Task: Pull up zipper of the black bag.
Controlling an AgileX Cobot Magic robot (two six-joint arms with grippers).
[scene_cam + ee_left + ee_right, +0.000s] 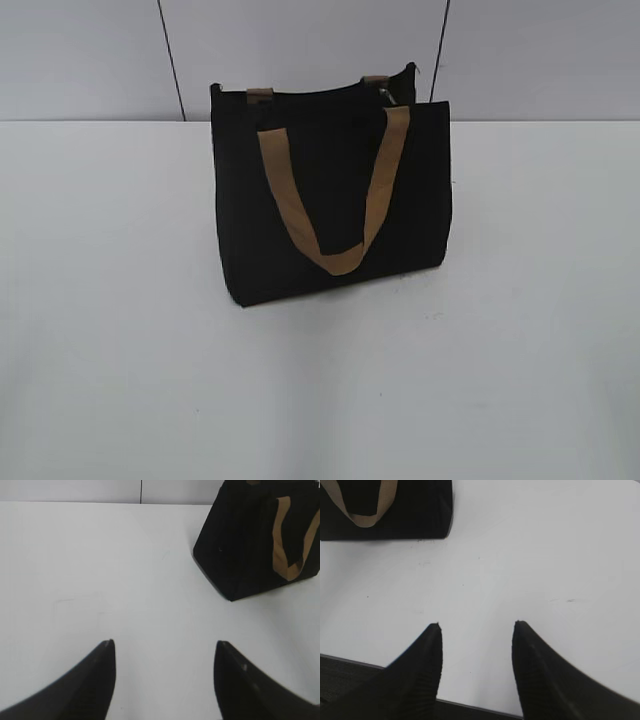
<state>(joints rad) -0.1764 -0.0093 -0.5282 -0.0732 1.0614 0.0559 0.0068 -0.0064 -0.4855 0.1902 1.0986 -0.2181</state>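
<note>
Black bag stands upright mid-table, its zipper pull at the top right corner. From my left gripper, spread and empty, it sits ahead-right; from my right gripper, likewise spread, ahead-left.

The exterior view looks down at a slant from in front, across the white table to the wall behind, with the bag mid-frame at middle range. The left wrist view sits low over the table behind its own fingers, facing forward with the bag well off at upper right; the right wrist view looks steeply down past its fingers from the table's near edge, the bag cut off at upper left. All three share the bag's front with its tan handle and the table around it.
</note>
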